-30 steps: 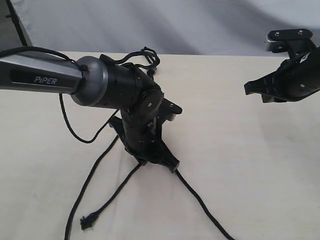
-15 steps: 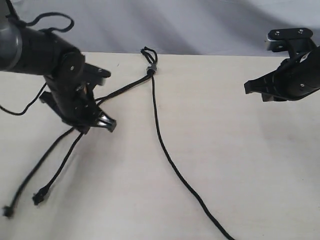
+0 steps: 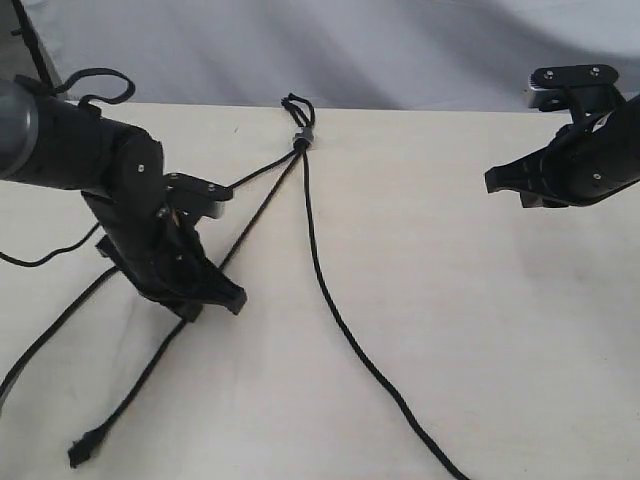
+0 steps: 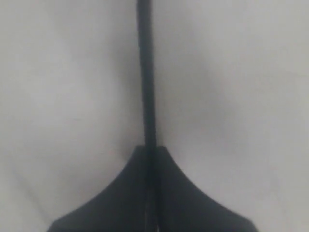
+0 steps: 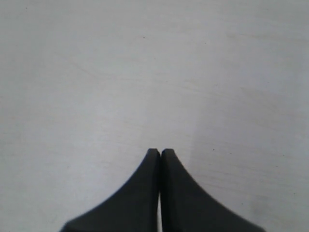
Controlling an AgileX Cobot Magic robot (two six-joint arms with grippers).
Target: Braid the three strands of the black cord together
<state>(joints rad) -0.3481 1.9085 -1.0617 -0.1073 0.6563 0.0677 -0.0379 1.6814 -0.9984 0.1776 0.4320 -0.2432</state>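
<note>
The black cord (image 3: 303,150) is lying on the pale table (image 3: 500,340), its small loop (image 3: 296,104) sitting at the far edge and the grey band (image 3: 303,138) just below it, where the three strands (image 3: 300,160) are fanning out toward the near side. The right strand (image 3: 340,320) is curving away from the band and running off the near edge of the exterior view. The middle strand (image 3: 262,210) is running taut and straight from the band to the left gripper (image 3: 225,298), then trailing on to its knotted end (image 3: 84,453) near the front left corner. The left strand (image 3: 252,180) is passing behind the gripper's body, and it is probably this one that is re-emerging and sweeping toward the left edge, though the crossing is hidden.

The left gripper is pressing low on the table with its jaws clamped on the middle strand; the left wrist view shows the strand (image 4: 146,72) entering the closed fingertips of the gripper (image 4: 150,151). The right gripper (image 3: 497,181) is hovering above the right side of the table, well apart from the cord; in its wrist view the gripper (image 5: 160,152) is showing its jaws pressed together with nothing between them.
</note>
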